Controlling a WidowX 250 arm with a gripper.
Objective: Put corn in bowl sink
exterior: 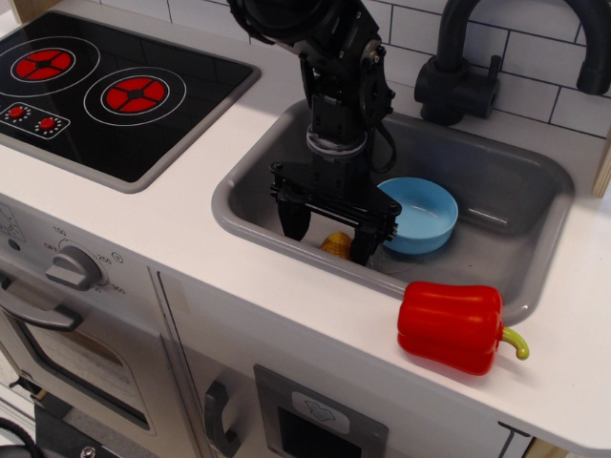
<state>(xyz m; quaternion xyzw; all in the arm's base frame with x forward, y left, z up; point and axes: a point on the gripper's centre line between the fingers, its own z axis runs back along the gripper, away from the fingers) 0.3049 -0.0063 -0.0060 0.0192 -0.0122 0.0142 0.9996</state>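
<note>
- White toy-kitchen table (191, 258) fills the shot, with an oven front and a grey knob (73, 268) on the near face.
- Nearest on top, a glossy red pepper (453, 325) lies on the table, just beside the sink's front rim.
- Next comes the sink (516, 205), a grey basin set into the table.
- Down inside it, the hand (330, 236) hangs low over the front part of the basin, its two black fingers spread apart and pointing down.
- Between those fingers sits the corn (336, 244), yellow, partly hidden, on the sink floor close to the front wall. The fingers flank it; whether they touch it is not clear, and no grip shows.
- Just to the right, the bowl (420, 214) stands upright on the sink floor, light blue, near the corn and the right finger.
- Further back left, a black stovetop (115, 91) shows two red burners.
- At the far edge, a black faucet (458, 72) rises against white tiles (535, 72).
</note>
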